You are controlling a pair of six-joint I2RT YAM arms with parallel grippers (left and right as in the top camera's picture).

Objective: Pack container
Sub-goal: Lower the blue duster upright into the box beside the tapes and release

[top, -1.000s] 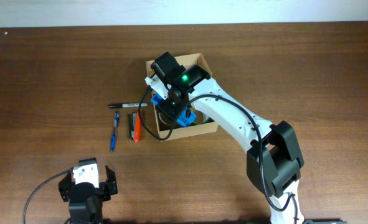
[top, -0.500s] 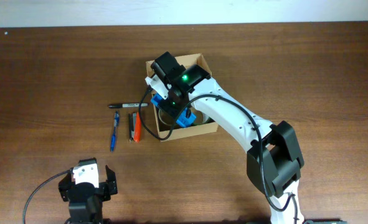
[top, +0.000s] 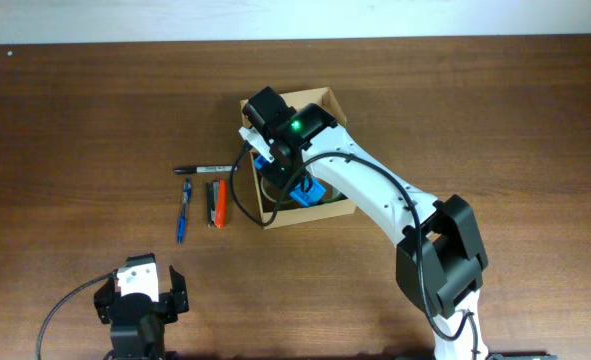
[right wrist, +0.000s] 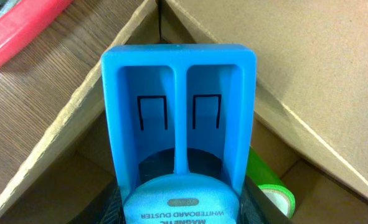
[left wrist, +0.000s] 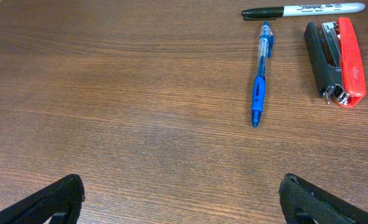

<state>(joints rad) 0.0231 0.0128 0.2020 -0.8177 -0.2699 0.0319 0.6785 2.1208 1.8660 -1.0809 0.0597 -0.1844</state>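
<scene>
Duster [right wrist: 179, 118], blue, clamped in right claw [right wrist: 180, 208] within container [top: 327, 100]; left claw [left wrist: 180, 190] apart.

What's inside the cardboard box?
A blue whiteboard duster, held in the jaws of the right arm, sticks into the cardboard box. Beside it sits something green, maybe a tape roll. The duster and the arm hide the rest of the inside.

tan container [top: 325, 100], blue duster [right wrist: 179, 124], red-and-black stapler [left wrist: 340, 61]
</scene>
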